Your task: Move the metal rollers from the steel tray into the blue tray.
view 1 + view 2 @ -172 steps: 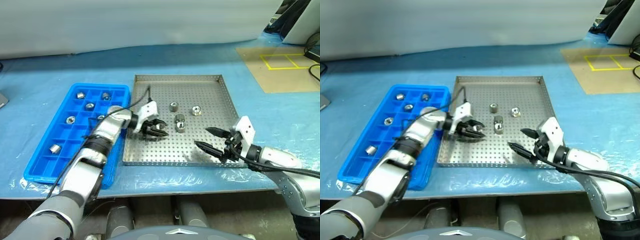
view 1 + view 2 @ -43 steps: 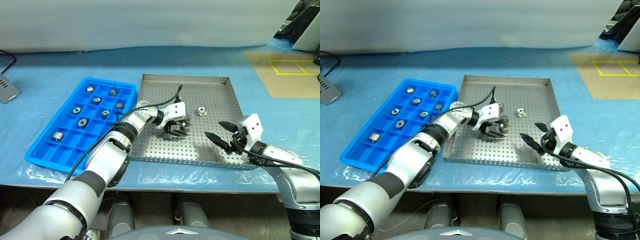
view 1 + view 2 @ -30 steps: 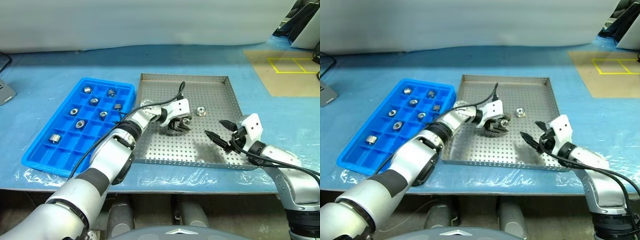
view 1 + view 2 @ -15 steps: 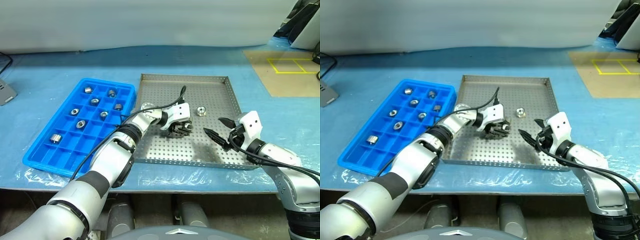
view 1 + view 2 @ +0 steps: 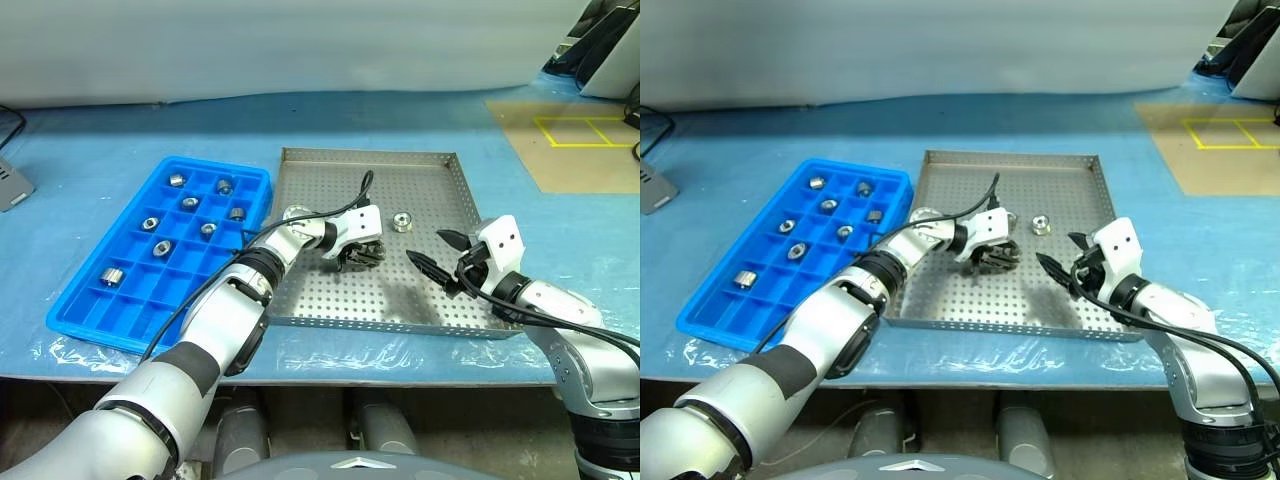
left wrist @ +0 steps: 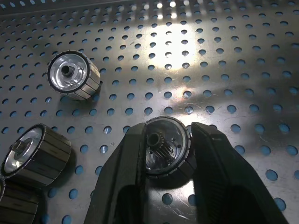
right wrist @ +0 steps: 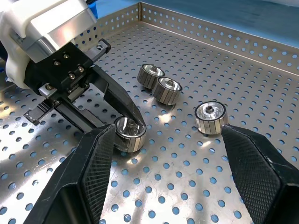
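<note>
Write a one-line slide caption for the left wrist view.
Left pincer shut on one metal roller on the steel tray, with other rollers lying loose nearby.

A: Worktop (image 5: 120,140), surface?
B: Covered by a blue sheet; clear film shows along the near edge.

A: Items lying directly on it?
B: One blue tray (image 5: 100,311), a plastic grid of small square compartments, on the left, set at a slant. One steel tray (image 5: 440,190), square, perforated floor, low rim, just beside the blue tray on its right; the far corners look almost touching.

A: Anything else?
B: A grey object (image 5: 10,186) at the far left edge, cut off, type unclear. A tan panel (image 5: 560,160) with yellow square markings at the far right, well apart from both trays.
</note>
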You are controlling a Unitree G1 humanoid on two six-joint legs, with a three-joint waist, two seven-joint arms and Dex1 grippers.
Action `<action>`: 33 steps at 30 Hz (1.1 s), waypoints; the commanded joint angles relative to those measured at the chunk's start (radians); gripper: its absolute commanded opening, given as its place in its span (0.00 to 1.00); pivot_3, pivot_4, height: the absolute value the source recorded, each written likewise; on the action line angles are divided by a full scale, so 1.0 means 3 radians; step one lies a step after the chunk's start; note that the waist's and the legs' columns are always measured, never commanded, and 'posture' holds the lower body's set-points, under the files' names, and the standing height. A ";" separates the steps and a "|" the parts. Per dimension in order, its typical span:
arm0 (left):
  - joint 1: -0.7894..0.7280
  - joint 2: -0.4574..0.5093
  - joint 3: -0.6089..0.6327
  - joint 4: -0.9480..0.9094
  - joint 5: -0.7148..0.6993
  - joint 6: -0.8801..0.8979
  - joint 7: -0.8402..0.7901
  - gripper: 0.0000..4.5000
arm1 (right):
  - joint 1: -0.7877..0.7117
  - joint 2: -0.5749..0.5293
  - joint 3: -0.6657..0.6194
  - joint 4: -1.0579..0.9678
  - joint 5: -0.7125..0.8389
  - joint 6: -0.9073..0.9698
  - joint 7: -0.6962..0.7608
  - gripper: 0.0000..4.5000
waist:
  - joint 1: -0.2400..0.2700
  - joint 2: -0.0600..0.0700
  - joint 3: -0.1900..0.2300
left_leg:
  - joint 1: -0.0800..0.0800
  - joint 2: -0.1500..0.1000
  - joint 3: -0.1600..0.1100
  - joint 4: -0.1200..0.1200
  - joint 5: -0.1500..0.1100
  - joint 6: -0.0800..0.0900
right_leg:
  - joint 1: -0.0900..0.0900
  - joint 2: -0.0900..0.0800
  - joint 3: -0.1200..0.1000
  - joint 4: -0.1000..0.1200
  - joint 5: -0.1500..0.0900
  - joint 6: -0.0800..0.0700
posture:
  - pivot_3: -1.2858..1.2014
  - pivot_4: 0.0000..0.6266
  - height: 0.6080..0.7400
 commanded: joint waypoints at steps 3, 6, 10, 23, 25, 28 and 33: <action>-0.0018 0.0098 0.0381 -0.0298 -0.0429 0.0251 -0.0223 0.35 | -0.0085 0.0017 0.0035 -0.0077 0.0072 -0.0020 0.0024 0.84 | 0.0001 0.0000 0.0000 | -0.0004 0.0000 0.0000 -0.0002 0.0000 0.0000 | -0.0007 0.0000 0.0000 0.0000 0.0000 0.0000 | 0.30 0.24 1.00; -0.0014 0.0181 0.0629 -0.0673 -0.0768 0.0627 -0.0414 0.35 | -0.0125 0.0034 0.0100 -0.0040 0.0079 -0.0035 0.0055 0.84 | 0.0005 0.0001 0.0001 | -0.0013 0.0001 0.0000 -0.0006 0.0000 0.0000 | -0.0016 0.0000 0.0000 0.0000 0.0000 0.0000 | 0.30 0.24 1.00; 0.0150 0.0330 0.0876 -0.1623 -0.1369 0.1629 -0.0731 0.35 | -0.0203 0.0046 0.0175 0.0016 0.0159 -0.0016 0.0175 0.84 | 0.0010 0.0003 0.0002 | -0.0021 0.0002 0.0002 -0.0009 0.0000 0.0005 | -0.0027 0.0000 0.0000 0.0000 0.0000 -0.0001 | 0.31 0.24 1.00; 0.0666 0.0655 0.0571 -0.2636 -0.1553 0.2307 -0.0510 0.35 | -0.0534 0.0101 0.0476 0.0422 -0.0049 -0.0256 0.0307 0.84 | 0.0023 0.0009 0.0005 | -0.0021 0.0002 0.0018 -0.0005 -0.0001 0.0002 | -0.0027 -0.0002 0.0003 0.0004 -0.0001 -0.0002 | 0.34 0.24 1.00; 0.0791 0.0691 0.0319 -0.2638 -0.1380 0.2145 -0.0574 0.35 | -0.0517 0.0099 0.0397 0.0412 0.0005 -0.0236 0.0307 0.84 | 0.0022 0.0009 0.0005 | -0.0021 0.0003 0.0018 -0.0008 -0.0001 0.0003 | -0.0028 -0.0001 0.0002 0.0003 -0.0002 -0.0001 | 0.34 0.24 1.00; 0.0861 0.0700 0.0054 -0.2424 -0.1134 0.1829 -0.0576 0.35 | -0.0420 0.0028 0.0258 0.0361 0.0078 -0.0203 0.0337 0.84 | 0.0026 0.0009 0.0005 | -0.0022 0.0003 0.0018 -0.0009 0.0000 0.0008 | -0.0028 -0.0001 0.0002 0.0002 -0.0003 0.0001 | 0.34 0.24 1.00; 0.0634 0.0568 0.0232 -0.1972 -0.1206 0.1608 -0.0451 0.39 | -0.0191 -0.0024 0.0054 0.0236 0.0126 -0.0162 0.0291 0.84 | 0.0022 0.0009 0.0005 | -0.0021 0.0003 0.0018 -0.0005 -0.0002 0.0004 | -0.0027 -0.0001 0.0002 0.0003 -0.0003 0.0001 | 0.32 0.24 1.00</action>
